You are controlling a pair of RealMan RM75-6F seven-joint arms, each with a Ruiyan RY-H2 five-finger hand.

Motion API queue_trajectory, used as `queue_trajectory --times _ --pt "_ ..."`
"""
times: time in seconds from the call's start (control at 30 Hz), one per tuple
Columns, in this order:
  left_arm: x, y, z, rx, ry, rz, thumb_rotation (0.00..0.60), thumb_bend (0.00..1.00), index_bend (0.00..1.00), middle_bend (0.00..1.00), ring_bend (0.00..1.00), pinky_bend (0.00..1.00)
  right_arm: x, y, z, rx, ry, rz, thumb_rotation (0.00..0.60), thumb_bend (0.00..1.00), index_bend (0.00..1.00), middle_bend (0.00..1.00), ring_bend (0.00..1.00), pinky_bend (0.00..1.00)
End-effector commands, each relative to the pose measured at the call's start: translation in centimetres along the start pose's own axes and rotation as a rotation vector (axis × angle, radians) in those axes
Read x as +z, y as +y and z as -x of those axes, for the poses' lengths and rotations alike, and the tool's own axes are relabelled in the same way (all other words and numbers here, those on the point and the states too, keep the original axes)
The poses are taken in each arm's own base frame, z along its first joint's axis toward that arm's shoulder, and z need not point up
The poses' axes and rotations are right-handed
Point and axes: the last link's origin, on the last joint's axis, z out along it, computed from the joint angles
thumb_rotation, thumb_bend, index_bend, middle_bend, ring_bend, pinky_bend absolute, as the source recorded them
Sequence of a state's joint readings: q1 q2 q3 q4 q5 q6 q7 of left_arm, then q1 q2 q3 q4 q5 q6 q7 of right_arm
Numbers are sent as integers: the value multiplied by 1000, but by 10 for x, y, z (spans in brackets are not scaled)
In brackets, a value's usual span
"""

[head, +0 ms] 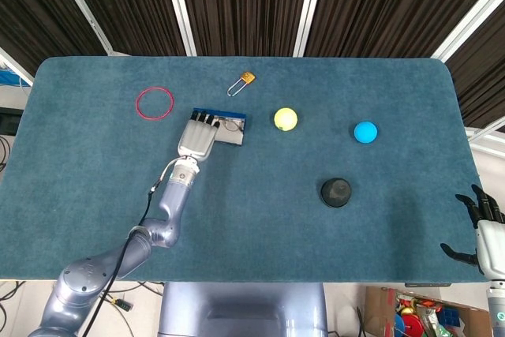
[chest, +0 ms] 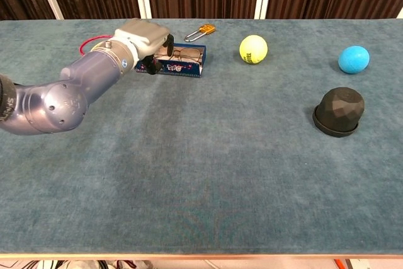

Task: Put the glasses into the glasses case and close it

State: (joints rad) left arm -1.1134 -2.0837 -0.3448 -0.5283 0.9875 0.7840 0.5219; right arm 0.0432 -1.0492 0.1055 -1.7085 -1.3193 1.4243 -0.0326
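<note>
Toward the far left of the teal felt table (head: 260,219), we see our left hand (head: 197,137) lying on the blue rectangular glasses case (chest: 182,66), fingers pressed on its lid; the thin-rimmed glasses (chest: 186,54) sit inside the case. Our right hand (head: 483,222) hangs off the table's right edge, fingers spread, holding nothing.

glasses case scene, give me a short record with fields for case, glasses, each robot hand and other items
case: blue glasses case, lid partly raised
glasses: glasses lying in the case
left robot hand: left robot hand on the case lid
right robot hand: right robot hand off the table's edge, fingers apart, holding nothing
other items: padlock, red ring, yellow ball, blue ball, black dome
</note>
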Motion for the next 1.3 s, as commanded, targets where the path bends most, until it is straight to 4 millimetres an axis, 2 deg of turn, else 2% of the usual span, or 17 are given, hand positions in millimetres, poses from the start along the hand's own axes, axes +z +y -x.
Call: queue_trajectory --times 0.03,0.3,0.93,1.3 --pt "0 4 4 -11 -11 2 600 455 401 216 106 145 0 0 0 0 0 1 600 69 197 0 78 235" --pt "0 -2 7 -26 -8 -8 600 455 494 217 106 145 0 0 1 0 -4 2 600 68 197 0 78 235" --pt "0 -6 6 -20 6 -22 600 455 583 227 106 140 1 0 1 -4 -9 12 600 69 197 0 78 235" --pt "-23 -17 14 -64 7 -36 600 455 597 220 98 134 0 0 0 -1 -9 13 600 68 197 0 78 235"
